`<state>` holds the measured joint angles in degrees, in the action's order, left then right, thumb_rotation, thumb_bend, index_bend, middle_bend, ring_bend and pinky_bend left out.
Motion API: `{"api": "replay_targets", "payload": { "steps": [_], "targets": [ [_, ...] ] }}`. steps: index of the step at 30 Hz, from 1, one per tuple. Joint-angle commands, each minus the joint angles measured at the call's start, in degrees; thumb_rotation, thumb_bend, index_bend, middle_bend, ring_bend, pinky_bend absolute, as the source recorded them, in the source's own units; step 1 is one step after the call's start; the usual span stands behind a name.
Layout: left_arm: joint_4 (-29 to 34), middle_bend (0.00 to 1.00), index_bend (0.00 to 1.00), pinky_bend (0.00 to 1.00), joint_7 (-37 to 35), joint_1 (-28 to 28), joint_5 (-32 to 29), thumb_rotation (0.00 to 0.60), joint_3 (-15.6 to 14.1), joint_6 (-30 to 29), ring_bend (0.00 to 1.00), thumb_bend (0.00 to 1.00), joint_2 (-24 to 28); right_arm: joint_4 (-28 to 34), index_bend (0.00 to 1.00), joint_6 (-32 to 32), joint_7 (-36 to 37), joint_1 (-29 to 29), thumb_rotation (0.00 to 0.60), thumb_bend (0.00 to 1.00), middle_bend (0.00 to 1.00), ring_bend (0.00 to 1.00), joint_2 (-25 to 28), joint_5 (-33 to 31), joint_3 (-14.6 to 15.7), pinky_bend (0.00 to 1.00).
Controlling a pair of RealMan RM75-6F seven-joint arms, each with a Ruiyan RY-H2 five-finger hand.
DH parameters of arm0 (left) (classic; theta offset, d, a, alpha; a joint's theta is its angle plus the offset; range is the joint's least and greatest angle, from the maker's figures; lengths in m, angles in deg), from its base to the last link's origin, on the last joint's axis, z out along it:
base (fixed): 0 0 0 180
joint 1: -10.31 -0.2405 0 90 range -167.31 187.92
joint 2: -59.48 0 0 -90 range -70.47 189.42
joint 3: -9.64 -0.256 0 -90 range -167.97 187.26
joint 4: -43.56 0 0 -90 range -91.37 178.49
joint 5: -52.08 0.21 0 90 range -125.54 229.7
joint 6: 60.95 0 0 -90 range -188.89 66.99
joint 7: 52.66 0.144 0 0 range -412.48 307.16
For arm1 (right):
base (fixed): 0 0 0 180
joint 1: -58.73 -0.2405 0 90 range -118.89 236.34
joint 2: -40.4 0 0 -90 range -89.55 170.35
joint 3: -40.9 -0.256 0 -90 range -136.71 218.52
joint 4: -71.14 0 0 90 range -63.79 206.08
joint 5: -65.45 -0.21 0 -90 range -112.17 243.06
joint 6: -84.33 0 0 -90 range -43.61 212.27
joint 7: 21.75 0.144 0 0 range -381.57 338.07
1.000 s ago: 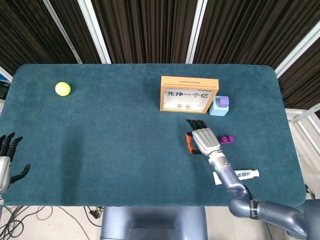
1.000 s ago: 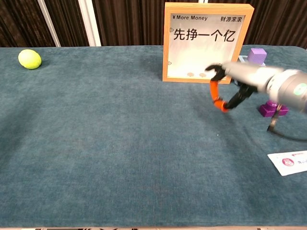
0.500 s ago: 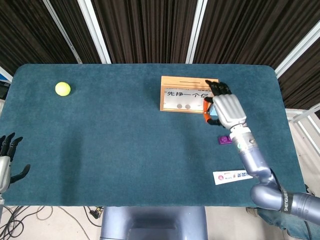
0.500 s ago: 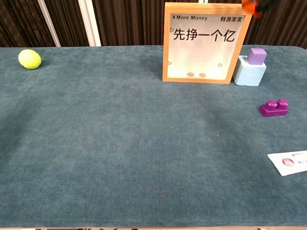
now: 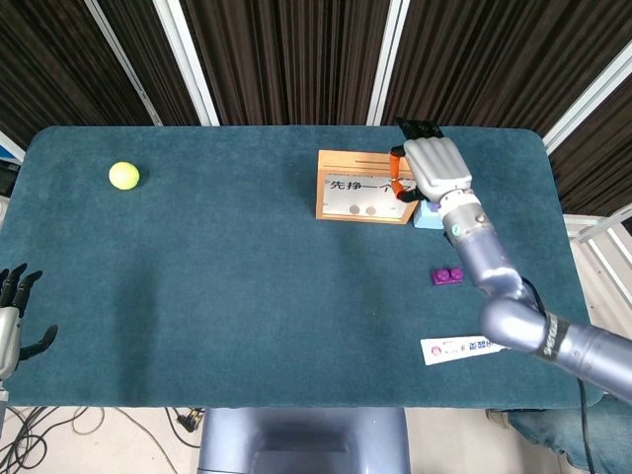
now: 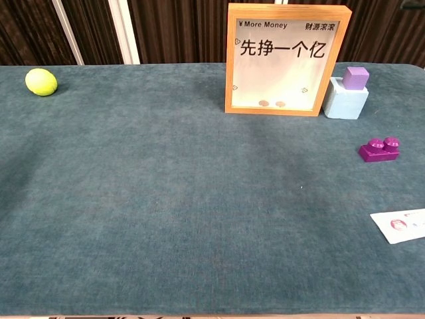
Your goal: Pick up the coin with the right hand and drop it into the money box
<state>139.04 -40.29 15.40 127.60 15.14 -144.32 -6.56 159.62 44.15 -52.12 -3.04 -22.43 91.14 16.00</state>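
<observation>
The wooden money box [image 5: 360, 193] stands upright at the table's back right, and it fills the top centre of the chest view [image 6: 285, 60]. Two coins [image 6: 272, 104] lie at its bottom behind the clear front. My right hand [image 5: 432, 166] hovers over the box's top right corner, fingers curled, with the orange-tipped thumb [image 5: 395, 184] in the air above it. The coin it carries is hidden inside the pinch, and no coin lies on the cloth. The chest view does not show this hand. My left hand [image 5: 12, 316] hovers over the table's near left edge, fingers spread, holding nothing.
A light blue block topped by a purple cube [image 6: 346, 96] stands right of the box, under my right wrist. A purple brick [image 5: 447, 276] lies nearer on the right, and a white packet [image 5: 462, 348] lies by the front edge. A tennis ball [image 5: 123, 175] sits far left.
My right hand rose from the cloth in front of the box, travelled back and up, and now hangs over the box's top right corner. The left hand stayed put.
</observation>
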Motion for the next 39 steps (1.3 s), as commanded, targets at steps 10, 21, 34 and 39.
{"api": "replay_targets", "payload": {
  "steps": [10, 21, 34, 39],
  "targets": [
    [1.0, 0.03, 0.15, 0.0, 3.3, 0.5, -2.7, 0.6, 0.3, 1.3, 0.0, 0.25, 0.3, -23.8, 0.72, 11.2, -9.8, -17.4, 0.6, 0.51, 0.05, 0.03, -8.7, -24.4, 11.5, 0.0],
    [1.5, 0.03, 0.15, 0.0, 3.6, 1.0, -3.7, 0.6, 0.2, 2.5, 0.0, 0.25, 0.9, -35.5, 0.68, 16.4, -11.6, -23.6, 0.6, 0.51, 0.05, 0.01, -14.7, -34.8, 21.2, 0.0],
    [1.4, 0.03, 0.15, 0.0, 2.6, 1.2, -3.8, 0.6, 0.2, 2.6, 0.0, 0.25, 1.0, -37.5, 0.68, 16.3, -15.7, -30.6, 0.6, 0.51, 0.05, 0.01, -15.8, -46.7, 27.1, 0.0],
    [1.5, 0.03, 0.14, 0.0, 2.6, 1.1, -3.9, 0.6, 0.2, 2.5, 0.0, 0.25, 1.0, -38.6, 0.68, 16.7, -16.9, -31.6, 0.6, 0.51, 0.05, 0.01, -16.7, -49.7, 28.0, 0.0]
  ]
}}
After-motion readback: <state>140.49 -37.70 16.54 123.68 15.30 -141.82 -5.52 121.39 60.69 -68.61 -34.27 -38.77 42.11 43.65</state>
